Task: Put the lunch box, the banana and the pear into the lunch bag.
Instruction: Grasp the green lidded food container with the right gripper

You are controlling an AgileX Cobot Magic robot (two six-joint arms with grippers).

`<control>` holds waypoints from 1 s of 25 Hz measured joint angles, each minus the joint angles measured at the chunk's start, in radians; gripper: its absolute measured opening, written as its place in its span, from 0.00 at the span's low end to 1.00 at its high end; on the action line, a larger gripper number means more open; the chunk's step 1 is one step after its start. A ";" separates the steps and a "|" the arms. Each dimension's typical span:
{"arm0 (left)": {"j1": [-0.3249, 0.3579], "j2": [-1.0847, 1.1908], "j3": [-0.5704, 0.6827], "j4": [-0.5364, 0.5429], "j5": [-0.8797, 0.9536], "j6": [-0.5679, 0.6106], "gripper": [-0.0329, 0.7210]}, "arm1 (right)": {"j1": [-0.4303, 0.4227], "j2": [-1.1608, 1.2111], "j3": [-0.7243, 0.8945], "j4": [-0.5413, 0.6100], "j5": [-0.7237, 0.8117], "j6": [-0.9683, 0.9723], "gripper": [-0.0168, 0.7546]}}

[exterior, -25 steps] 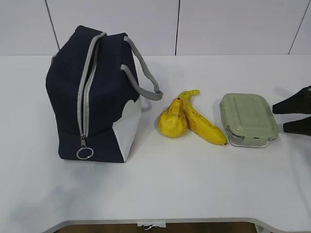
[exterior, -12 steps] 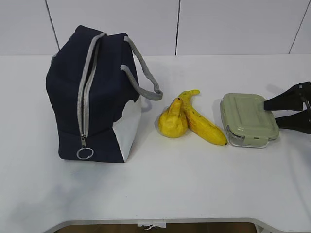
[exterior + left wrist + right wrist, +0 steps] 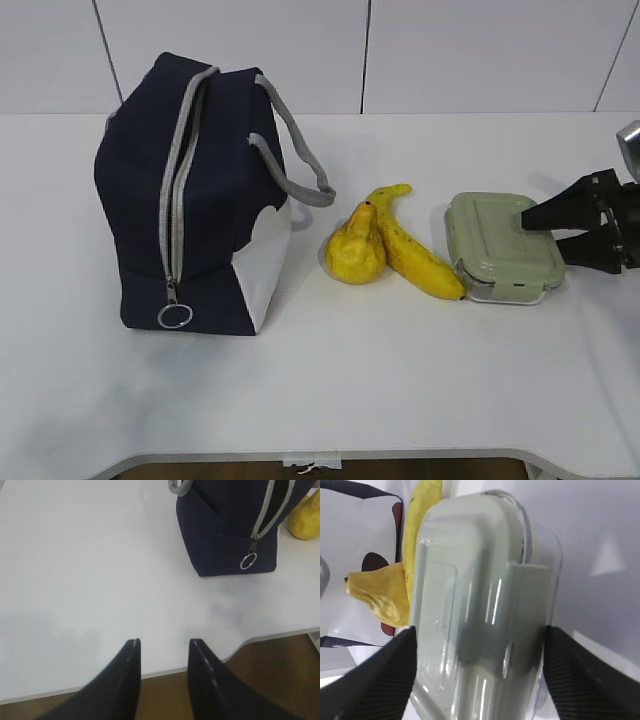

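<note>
The lunch box (image 3: pixel 495 240), clear with a sage-green lid, lies right of centre and touches the banana (image 3: pixel 415 255). The pear (image 3: pixel 355 250) leans on the banana's left side. The navy lunch bag (image 3: pixel 190 200) stands at the left, with its ring pull (image 3: pixel 175 315) at the zipper's low end. My right gripper (image 3: pixel 543 235) is open, with one finger on each side of the lunch box's right end (image 3: pixel 480 580). My left gripper (image 3: pixel 164 642) is open and empty over the table's front edge, well short of the bag (image 3: pixel 225 530).
The white table (image 3: pixel 400 380) runs to a wall at the back. Its front edge (image 3: pixel 280 632) is close under my left gripper. The bag's grey strap handles (image 3: pixel 300 150) hang toward the pear. The right wrist view shows the banana (image 3: pixel 420 525), the pear (image 3: pixel 380 600) and the bag's white panel (image 3: pixel 355 555) beyond the box.
My right gripper has come in from the right edge and now straddles the lunch box. The box has slid a little left against the banana.
</note>
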 joint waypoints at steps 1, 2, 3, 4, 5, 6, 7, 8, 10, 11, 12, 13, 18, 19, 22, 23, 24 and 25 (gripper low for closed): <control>0.000 0.000 0.000 0.000 0.000 0.000 0.37 | 0.002 0.000 0.000 0.000 0.000 -0.001 0.80; 0.000 0.000 0.000 0.000 0.000 0.000 0.37 | 0.004 0.000 0.000 0.000 0.000 -0.001 0.80; 0.000 0.000 0.000 0.000 0.000 0.000 0.37 | 0.006 0.000 0.000 0.000 0.000 -0.002 0.79; 0.000 0.000 0.000 0.000 0.000 0.000 0.37 | 0.008 0.000 0.000 0.000 0.000 -0.002 0.79; 0.000 0.000 0.000 0.000 0.000 0.000 0.37 | 0.011 0.000 0.000 0.000 0.000 -0.002 0.79; 0.000 0.000 0.000 0.000 0.000 0.000 0.37 | 0.014 0.000 0.000 0.000 0.000 -0.002 0.79; 0.000 0.000 0.000 0.000 0.000 0.000 0.37 | 0.015 0.000 0.000 0.000 0.000 -0.002 0.79; 0.000 0.000 0.000 0.000 0.000 0.000 0.37 | 0.017 0.000 0.000 0.000 -0.002 -0.002 0.79; 0.000 0.000 0.000 0.000 0.000 0.000 0.37 | 0.018 0.000 0.000 0.000 -0.004 -0.002 0.79; 0.000 0.000 0.000 0.000 0.000 0.000 0.37 | 0.018 0.002 0.000 0.000 -0.006 -0.002 0.79; 0.000 0.000 0.000 0.000 0.000 0.000 0.37 | 0.018 0.005 0.000 0.000 -0.008 -0.003 0.79; 0.000 0.000 0.000 0.000 0.000 0.000 0.37 | 0.018 0.009 0.000 0.000 -0.010 -0.003 0.79; 0.000 0.000 0.000 0.000 0.000 0.000 0.37 | 0.020 0.023 0.000 0.018 -0.013 -0.003 0.79; 0.000 0.000 0.000 0.000 0.000 0.000 0.37 | 0.020 0.023 0.000 0.027 -0.009 -0.003 0.79; 0.000 0.000 0.000 0.000 0.000 -0.002 0.37 | 0.020 0.025 0.000 0.038 -0.007 -0.003 0.79; 0.000 0.000 0.000 0.000 0.000 -0.002 0.37 | 0.020 0.025 0.000 0.038 -0.007 -0.003 0.79; 0.000 0.000 0.000 0.000 0.000 -0.002 0.37 | 0.022 0.027 0.000 0.040 -0.007 -0.003 0.79; 0.000 0.000 0.000 0.000 0.000 -0.002 0.37 | 0.027 0.029 0.000 0.040 -0.007 -0.003 0.79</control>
